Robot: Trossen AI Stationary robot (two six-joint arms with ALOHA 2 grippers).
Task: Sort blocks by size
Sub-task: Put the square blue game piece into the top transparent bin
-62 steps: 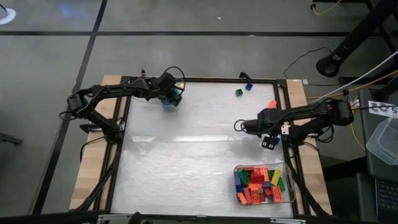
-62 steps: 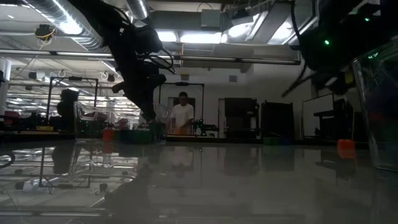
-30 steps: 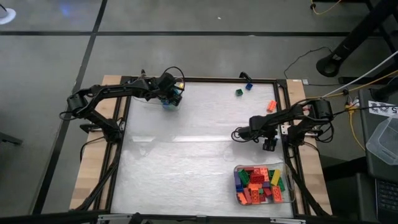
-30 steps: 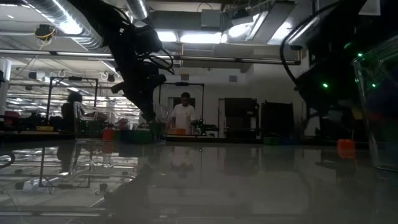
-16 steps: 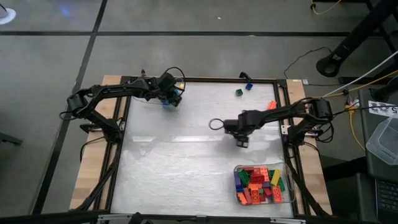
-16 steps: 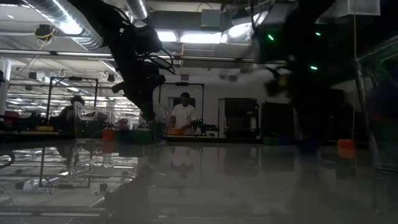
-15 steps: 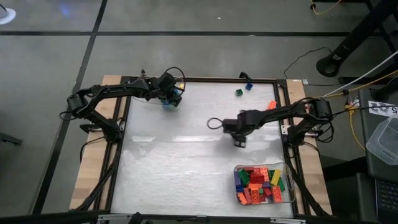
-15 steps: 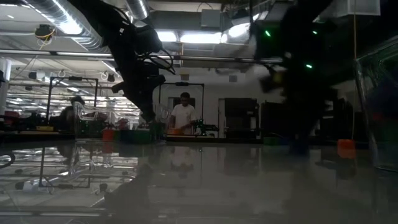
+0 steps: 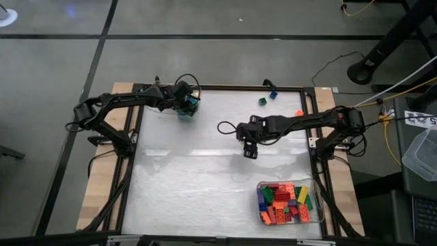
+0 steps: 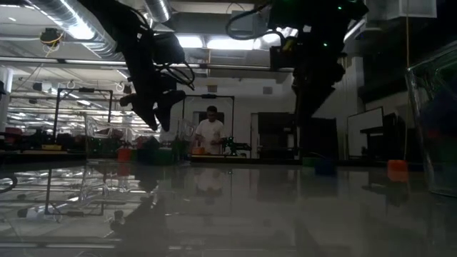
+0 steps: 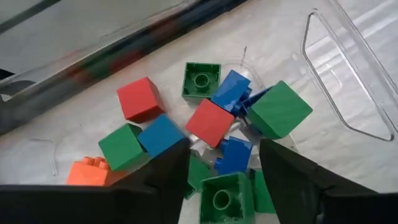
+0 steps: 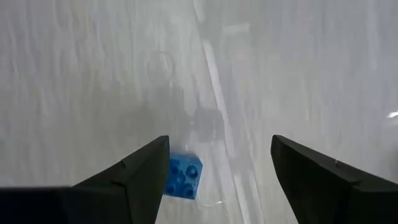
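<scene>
Right gripper hangs with jaws wide and empty; blue block lies just beside its one finger, off the gap's centre.
Left gripper, fingers apart and empty, hovers over the cube pile in the clear tray, well apart from that block.

Right end effector over mid-table; blocks in corner tray
</scene>
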